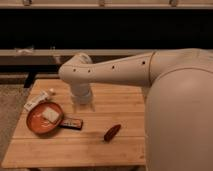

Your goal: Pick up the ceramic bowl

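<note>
camera view: my only feed, looking down over the robot's own arm [112, 71] onto the wooden counter [117, 107].
ceramic bowl [44, 119]: sits on the counter's left part, at about 8 o'clock from the arm's bend; shallow, orange-red, glazed.
contents: one pale square piece [51, 115] lies inside, toward the rim at 2 o'clock.
neighbours: a dark bar [71, 123] touches the rim at 4 o'clock; a white packet [38, 100] lies just beside it at 11 o'clock; a red-brown oblong [112, 132] lies well apart at 4 o'clock.
handling: I judge it stiff, fairly heavy, slick with glaze, and breakable if dropped.
hold: I would pinch the rim at 7 o'clock, where it is free of the neighbours, and lift level so the piece stays in.
gripper: in view at the arm's downturned end, above the counter's far middle; it is part open.
cut off: the counter's right side lies behind the robot's body [180, 117].
</note>
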Motion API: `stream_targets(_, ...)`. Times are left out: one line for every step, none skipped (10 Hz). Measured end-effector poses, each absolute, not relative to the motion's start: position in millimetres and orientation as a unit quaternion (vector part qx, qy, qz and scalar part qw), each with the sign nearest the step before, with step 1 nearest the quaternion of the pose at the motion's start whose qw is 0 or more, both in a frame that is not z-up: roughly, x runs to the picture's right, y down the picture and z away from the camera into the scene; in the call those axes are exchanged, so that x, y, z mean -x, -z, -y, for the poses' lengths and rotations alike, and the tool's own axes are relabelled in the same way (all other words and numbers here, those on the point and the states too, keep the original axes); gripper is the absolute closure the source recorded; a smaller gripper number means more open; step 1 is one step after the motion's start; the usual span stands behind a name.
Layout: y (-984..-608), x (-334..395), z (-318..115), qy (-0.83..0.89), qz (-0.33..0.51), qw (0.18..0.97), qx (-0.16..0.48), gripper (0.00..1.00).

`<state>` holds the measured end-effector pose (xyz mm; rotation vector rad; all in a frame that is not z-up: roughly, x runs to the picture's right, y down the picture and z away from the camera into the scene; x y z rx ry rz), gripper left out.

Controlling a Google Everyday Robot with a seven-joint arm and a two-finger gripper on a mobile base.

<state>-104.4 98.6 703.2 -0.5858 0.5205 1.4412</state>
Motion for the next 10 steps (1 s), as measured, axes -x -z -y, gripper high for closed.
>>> stream_targets(-703.3,104.4,-98.6,-0.642,-0.232,0.682,0.261,0.35)
stream_targets(-703.3,104.4,-98.6,-0.642,-0.232,0.682,0.261,0.35)
stream_targets(-703.3,104.5,-98.5,-0.642,-0.232,0.682,0.261,0.35)
stream_targets(-703.4,104.8,-98.9,-0.641,-0.232,0.684,0.260,0.35)
stream_targets(-702.3,106.1,-98.3,-0.639,-0.230,0.687,0.259,0.35)
stream_targets(-700.7,117.1,-99.5,-0.632,-0.225,0.695,0.260,0.35)
stream_targets(-701.9,134.5,-100.7,-0.625,-0.219,0.701,0.264,0.35)
stream_targets(-705.2,148.6,-100.4,-0.619,-0.214,0.707,0.266,0.35)
stream_targets(-708.7,174.7,-101.3,-0.610,-0.207,0.714,0.274,0.35)
stream_targets(-713.4,205.9,-103.4,-0.598,-0.200,0.723,0.282,0.35)
